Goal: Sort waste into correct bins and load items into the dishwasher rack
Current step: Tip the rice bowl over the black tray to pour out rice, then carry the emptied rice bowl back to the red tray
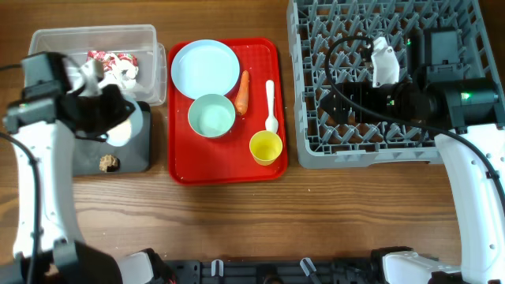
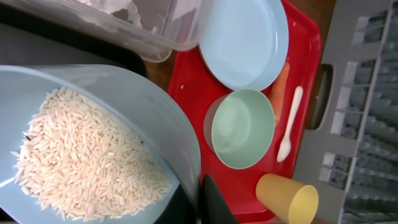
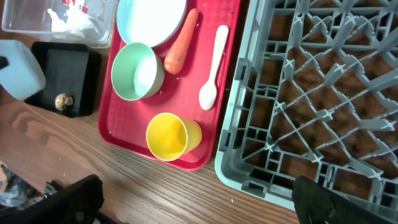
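Observation:
My left gripper [image 2: 202, 200] is shut on the rim of the light-blue bowl [image 2: 124, 106], which is tilted and holds white rice grains [image 2: 81, 162]. In the overhead view it hangs over the black tub [image 1: 130, 158], where a brown food lump [image 1: 109, 163] lies. The clear tub [image 1: 95, 35] holds the red-and-white wrapper [image 1: 102, 57] and white tissue [image 1: 126, 72]. The pale-blue plate [image 1: 205, 67], mint-green bowl [image 1: 211, 115], carrot [image 1: 243, 91], white spoon [image 1: 271, 106] and yellow cup [image 1: 266, 147] sit on the tray. My right gripper [image 3: 199, 199] is open and empty, over the grey rack [image 1: 379, 150].
The flat red tray [image 1: 185, 166] lies between the bins and the rack. The yellow cup stands upright in the tray's front right corner. Bare wooden table runs along the front.

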